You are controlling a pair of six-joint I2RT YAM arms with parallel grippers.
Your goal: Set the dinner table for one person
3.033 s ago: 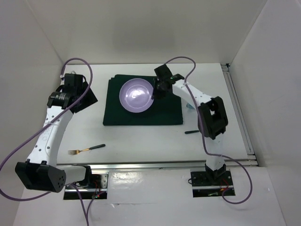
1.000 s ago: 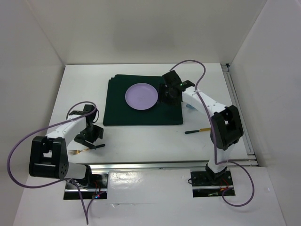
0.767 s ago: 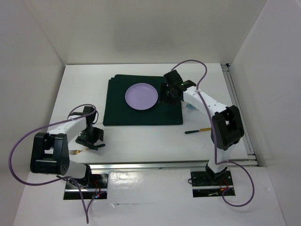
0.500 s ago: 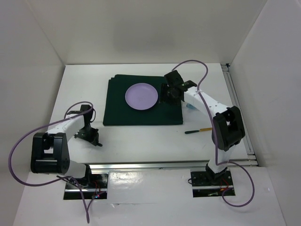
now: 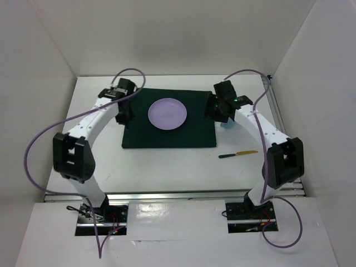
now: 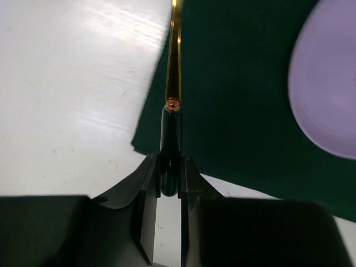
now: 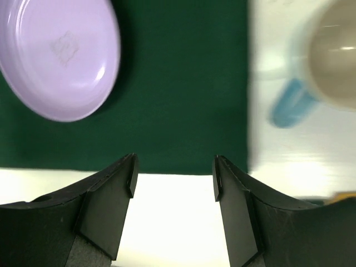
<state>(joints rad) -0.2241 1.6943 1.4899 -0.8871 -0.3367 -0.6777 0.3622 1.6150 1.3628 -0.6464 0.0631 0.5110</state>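
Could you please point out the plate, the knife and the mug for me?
plate (image 5: 167, 113), overhead view, its centre.
knife (image 5: 238, 153), overhead view, its middle.
mug (image 7: 334, 53), right wrist view, its inside.

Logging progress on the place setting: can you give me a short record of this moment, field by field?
left hand: shut on black-handled gold utensil, over green mat's left edge
right hand: open, empty, above mat's right edge
plate: on mat
knife: on table, right of mat
mug: on table, beside mat's right edge

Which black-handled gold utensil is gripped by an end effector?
The utensil at the mat's left edge, in the left end effector; the knife lies free on the table.
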